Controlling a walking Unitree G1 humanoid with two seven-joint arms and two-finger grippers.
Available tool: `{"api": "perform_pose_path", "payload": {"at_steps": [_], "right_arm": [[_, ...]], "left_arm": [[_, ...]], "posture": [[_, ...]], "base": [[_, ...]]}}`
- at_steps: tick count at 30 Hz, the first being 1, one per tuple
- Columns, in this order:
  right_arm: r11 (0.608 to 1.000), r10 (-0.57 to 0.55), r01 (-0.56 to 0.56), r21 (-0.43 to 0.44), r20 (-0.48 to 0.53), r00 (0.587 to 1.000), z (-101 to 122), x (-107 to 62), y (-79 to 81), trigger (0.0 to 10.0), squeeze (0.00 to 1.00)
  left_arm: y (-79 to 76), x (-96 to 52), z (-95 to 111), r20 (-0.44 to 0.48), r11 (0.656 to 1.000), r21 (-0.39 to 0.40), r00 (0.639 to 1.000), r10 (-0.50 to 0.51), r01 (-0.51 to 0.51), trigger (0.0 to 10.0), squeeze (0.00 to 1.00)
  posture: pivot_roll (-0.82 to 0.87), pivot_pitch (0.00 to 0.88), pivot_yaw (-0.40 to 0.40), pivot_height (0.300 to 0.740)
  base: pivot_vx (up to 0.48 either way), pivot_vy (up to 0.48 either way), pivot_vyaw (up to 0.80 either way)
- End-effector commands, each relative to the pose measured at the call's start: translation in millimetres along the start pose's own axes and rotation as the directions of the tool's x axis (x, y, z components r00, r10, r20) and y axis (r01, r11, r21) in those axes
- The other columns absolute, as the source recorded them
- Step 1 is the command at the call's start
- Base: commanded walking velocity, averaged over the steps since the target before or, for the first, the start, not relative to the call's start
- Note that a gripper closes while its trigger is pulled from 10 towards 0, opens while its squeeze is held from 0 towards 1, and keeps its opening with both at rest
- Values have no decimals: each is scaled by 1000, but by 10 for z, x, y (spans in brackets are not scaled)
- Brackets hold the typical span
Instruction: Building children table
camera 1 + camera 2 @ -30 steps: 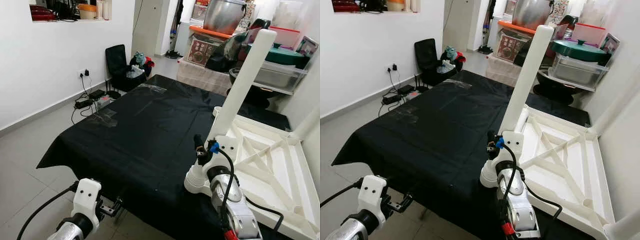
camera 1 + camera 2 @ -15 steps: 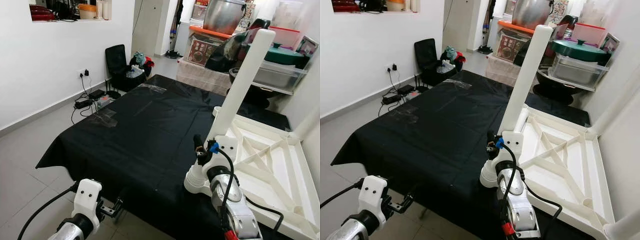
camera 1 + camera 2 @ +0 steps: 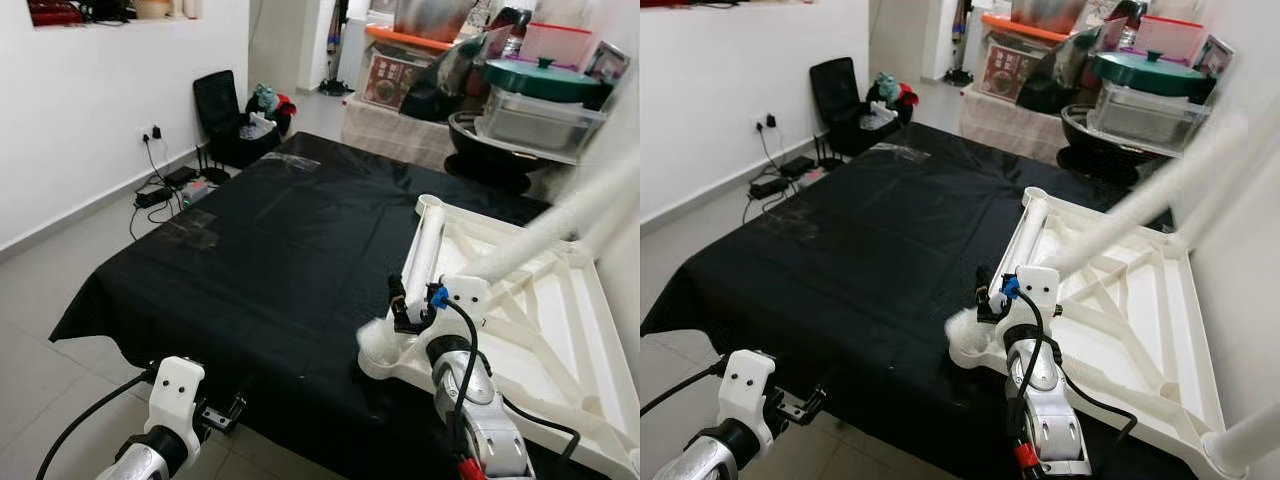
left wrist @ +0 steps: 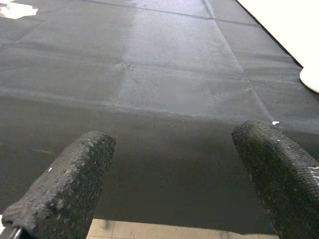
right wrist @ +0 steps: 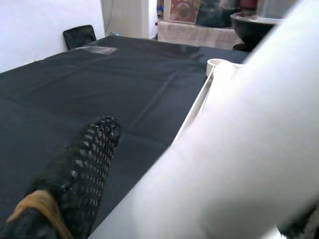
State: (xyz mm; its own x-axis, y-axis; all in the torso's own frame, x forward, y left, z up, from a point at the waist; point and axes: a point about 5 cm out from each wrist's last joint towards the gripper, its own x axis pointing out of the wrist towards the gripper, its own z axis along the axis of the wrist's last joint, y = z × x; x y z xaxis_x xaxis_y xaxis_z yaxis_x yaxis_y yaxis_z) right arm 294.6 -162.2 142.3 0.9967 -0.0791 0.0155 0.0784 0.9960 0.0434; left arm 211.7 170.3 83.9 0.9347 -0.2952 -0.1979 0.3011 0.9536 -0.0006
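My right gripper point(image 3: 398, 308) is clamped around a white table leg point(image 3: 1140, 208), which slants up and to the right from the near corner of the upturned white tabletop point(image 3: 1150, 330). The tabletop lies on the right part of a black cloth point(image 3: 260, 240), its near edge close to the cloth's front edge. My left gripper point(image 4: 169, 194) hovers low at that front edge, fingers point(image 4: 70, 179) spread apart. Wide bare cloth stretches left toward a black chair point(image 3: 222, 118).
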Motion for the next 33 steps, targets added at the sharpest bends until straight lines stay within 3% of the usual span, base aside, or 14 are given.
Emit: {"api": "perform_pose_path", "payload": {"at_steps": [1, 2, 4, 5, 6, 16, 28, 30, 32, 33], "right_arm": [[1000, -13, 13, -3, 14, 1000, 36, 2, -42, 10000, 51], [1000, -6, 6, 2, 14, 1000, 32, 0, -39, 6314, 55], [1000, -6, 6, 2, 14, 1000, 32, 0, -39, 6314, 55], [1000, 0, 0, 7, 12, 1000, 24, -4, -34, 824, 51], [1000, 13, -13, 20, 5, 1000, 9, -9, -23, 0, 55], [999, 17, -16, 50, -6, 1000, -15, -14, -17, 0, 47], [982, -53, 24, 190, 145, 988, 275, 71, -89, 0, 0], [975, -72, 26, 221, 201, 977, 415, 122, -123, 0, 0], [975, -73, 19, 221, 241, 968, 527, 174, -136, 0, 0], [975, -73, 19, 221, 241, 968, 527, 174, -136, 0, 0]], "left_arm": [[-32, 8, -35, -13, 1000, -7, 1000, -10, 10, 10000, 0], [-31, 9, -35, -13, 1000, -7, 1000, -10, 10, 10000, 0], [-31, 9, -35, -13, 1000, -7, 1000, -10, 10, 10000, 0], [-30, 10, -35, -13, 1000, -7, 1000, -10, 10, 10000, 0], [-30, 11, -35, -13, 1000, -7, 1000, -10, 10, 10000, 0], [-30, 11, -35, -12, 1000, -5, 1000, -9, 9, 10000, 0], [-21, 2, -8, -8, 1000, 12, 1000, -6, 7, 10000, 0], [226, -115, -25, -53, 998, 64, 999, -6, 9, 10000, 0], [625, -304, -1, -121, 978, 206, 993, 0, 25, 10000, 0], [625, -304, -1, -121, 978, 206, 993, 0, 25, 10000, 0]], "posture": [[115, 0, -137, 740], [115, 0, -137, 740], [115, 0, -137, 740], [115, 0, -137, 740], [115, 0, -137, 740], [117, 0, -137, 740], [122, 0, -138, 740], [127, 0, -143, 740], [137, 0, -145, 740], [137, 0, -145, 740]], "base": [[0, 0, 0], [0, 0, 0], [0, 0, 0], [0, 0, 0], [0, 0, 0], [0, 0, 0], [0, 0, 0], [0, 0, 0], [0, 0, 0], [0, 0, 0]]}}
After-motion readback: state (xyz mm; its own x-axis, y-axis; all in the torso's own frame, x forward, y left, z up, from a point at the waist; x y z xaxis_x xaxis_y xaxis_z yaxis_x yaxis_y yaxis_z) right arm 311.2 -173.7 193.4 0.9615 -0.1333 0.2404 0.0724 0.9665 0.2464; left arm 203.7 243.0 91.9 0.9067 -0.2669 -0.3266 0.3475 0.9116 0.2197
